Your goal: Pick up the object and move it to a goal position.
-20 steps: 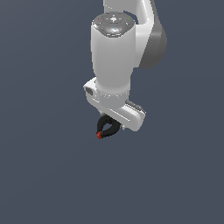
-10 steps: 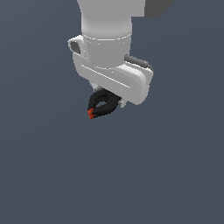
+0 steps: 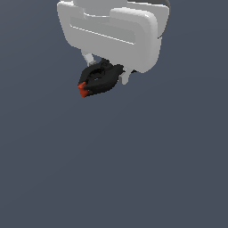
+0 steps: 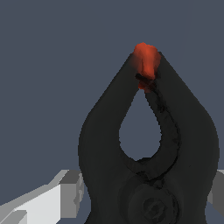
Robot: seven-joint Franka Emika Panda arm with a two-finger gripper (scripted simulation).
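Clamp (image 3: 99, 79) hangs in mid-air under the white arm (image 3: 116, 33), pinched between the fingers of the gripper (image 3: 108, 73), which close on its black body. Its red tip (image 3: 82, 89) points toward the exterior view's left and slightly downward. In the wrist view the clamp (image 4: 148, 144) fills most of the picture, red tip (image 4: 145, 59) farthest from the camera, over plain grey-blue background.
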